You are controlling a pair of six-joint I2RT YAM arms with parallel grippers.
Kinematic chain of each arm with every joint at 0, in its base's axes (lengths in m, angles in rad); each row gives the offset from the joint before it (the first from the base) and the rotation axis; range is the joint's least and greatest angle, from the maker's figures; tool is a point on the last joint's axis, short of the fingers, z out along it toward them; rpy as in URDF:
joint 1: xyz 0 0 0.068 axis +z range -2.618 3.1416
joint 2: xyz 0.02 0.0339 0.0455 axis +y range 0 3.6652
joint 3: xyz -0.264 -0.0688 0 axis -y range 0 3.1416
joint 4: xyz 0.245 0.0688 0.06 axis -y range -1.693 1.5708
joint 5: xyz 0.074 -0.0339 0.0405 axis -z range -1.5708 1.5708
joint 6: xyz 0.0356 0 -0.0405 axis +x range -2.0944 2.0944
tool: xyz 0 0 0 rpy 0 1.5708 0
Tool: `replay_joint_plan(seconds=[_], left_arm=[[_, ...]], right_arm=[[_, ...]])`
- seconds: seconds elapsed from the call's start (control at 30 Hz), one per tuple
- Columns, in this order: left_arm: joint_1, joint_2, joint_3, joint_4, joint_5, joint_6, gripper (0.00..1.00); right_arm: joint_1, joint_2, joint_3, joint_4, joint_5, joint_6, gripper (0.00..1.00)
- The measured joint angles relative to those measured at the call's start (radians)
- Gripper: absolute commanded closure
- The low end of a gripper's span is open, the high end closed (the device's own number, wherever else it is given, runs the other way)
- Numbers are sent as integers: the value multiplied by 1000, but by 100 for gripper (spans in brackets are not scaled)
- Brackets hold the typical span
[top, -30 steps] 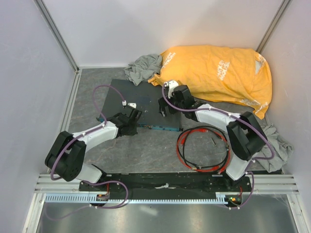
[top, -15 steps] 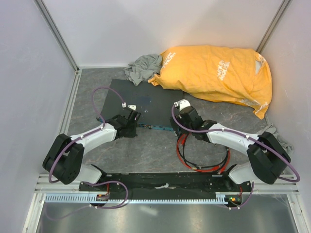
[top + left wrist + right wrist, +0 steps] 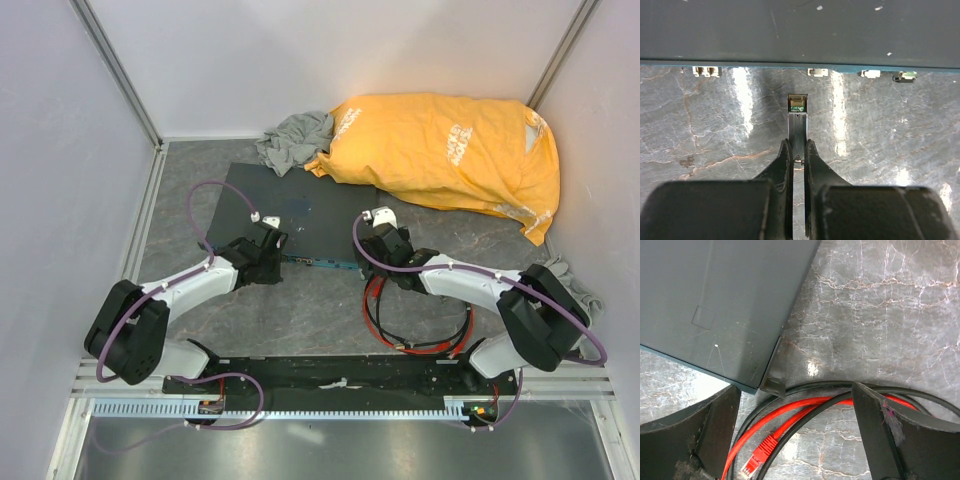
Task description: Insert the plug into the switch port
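Right wrist view: wide-spread right end effector (image 3: 796, 436) above red plug (image 3: 758, 458)

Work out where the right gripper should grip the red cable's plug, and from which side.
Probably the red boot of the plug, behind its clear tip, from straight above: it lies flat on the table, below the open right gripper.

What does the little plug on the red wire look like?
The plug is small and red, plastic-looking, with a clear tip. The red wire runs out of its back. It lies flat on the grey marbled table, right beside a black wire. The right hand is open above it, one finger on each side, not touching it.
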Motion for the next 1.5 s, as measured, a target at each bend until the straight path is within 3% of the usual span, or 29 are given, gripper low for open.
replay_joint_plan(seconds=[0.43,0.8,1.17,1.5], left_arm=[[0,-5,-2,3,23,0,98],[-1,-6,-11,28,65,0,98],[-21,75,23,18,2,-6,99],[-31,127,99,-8,-63,-6,98]], right_arm=[[-136,1,-6,-18,-25,126,2],[-199,-31,-19,-3,-100,103,2],[-160,-153,5,11,-187,78,2],[-95,-163,5,12,-183,61,2]])
